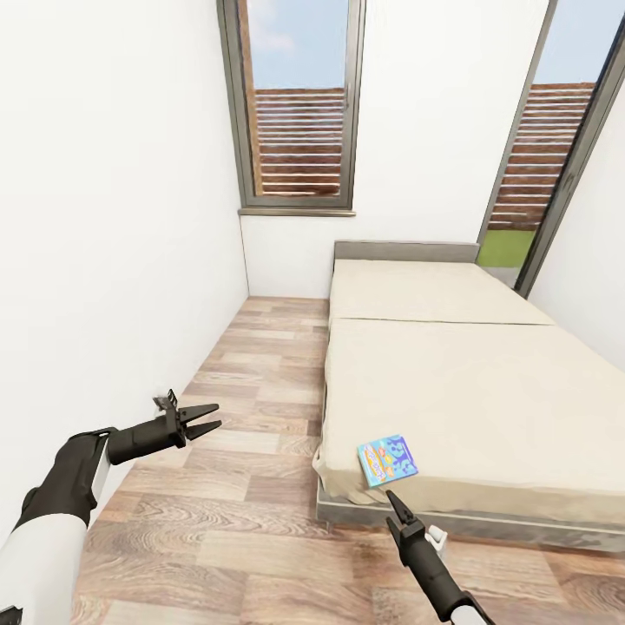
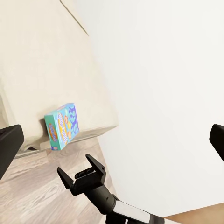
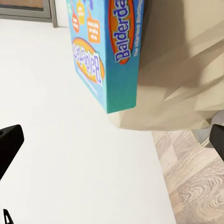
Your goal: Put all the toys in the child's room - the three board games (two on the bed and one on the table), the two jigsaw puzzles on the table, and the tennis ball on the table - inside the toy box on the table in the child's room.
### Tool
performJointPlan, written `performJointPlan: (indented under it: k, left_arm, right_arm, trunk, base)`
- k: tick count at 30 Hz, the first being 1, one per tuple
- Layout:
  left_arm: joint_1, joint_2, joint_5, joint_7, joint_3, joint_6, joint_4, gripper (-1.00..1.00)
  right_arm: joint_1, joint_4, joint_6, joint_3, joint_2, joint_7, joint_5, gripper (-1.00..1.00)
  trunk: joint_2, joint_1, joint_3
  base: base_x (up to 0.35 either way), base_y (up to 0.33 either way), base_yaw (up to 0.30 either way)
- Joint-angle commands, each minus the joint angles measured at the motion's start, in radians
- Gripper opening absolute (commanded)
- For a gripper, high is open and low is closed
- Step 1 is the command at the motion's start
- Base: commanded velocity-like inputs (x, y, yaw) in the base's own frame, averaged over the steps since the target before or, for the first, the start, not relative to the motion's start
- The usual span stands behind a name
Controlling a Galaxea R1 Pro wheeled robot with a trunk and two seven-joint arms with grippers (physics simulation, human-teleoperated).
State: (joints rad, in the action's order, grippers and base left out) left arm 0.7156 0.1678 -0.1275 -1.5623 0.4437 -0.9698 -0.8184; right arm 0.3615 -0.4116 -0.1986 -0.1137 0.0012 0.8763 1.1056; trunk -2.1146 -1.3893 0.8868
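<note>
Right gripper (image 1: 392,500) is spread open and empty, just short of the small blue board game (image 1: 387,460) lying on the bed (image 1: 486,382) corner; right wrist view reads "Balderda" (image 3: 106,51). Left gripper (image 1: 208,420) open too, over the floor (image 1: 252,365).

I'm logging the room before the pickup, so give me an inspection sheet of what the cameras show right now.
Surface: beige bed, mattress mostly bare.
Job's things: blue Balderdash board game flat at the bed's near corner.
Clutter: nothing seen.
Grippers: left gripper jaws open, empty, over the wood floor; right gripper jaws open, empty, just short of the game.
Cables: nothing seen.
Surroundings: white walls, two windows.
</note>
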Motion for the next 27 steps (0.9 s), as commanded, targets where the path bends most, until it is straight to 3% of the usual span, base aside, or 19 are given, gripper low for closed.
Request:
performJointPlan:
  k: [1,27]
  left_arm:
    - [0.001,-0.001,-0.011,-0.009,0.003,-0.01,-0.001,1.0]
    - [0.001,-0.001,-0.01,-0.009,0.004,-0.01,-0.001,1.0]
  right_arm:
    - [0.001,0.001,-0.01,-0.001,0.0,0.003,0.009,1.0]
    - [0.001,0.001,-0.006,-0.001,0.004,0.001,0.007,1.0]
  trunk:
    - [0.0,0.0,0.001]
    - [0.0,0.0,0.001]
  base:
    - [0.016,0.0,0.0]
    - [0.047,0.0,0.0]
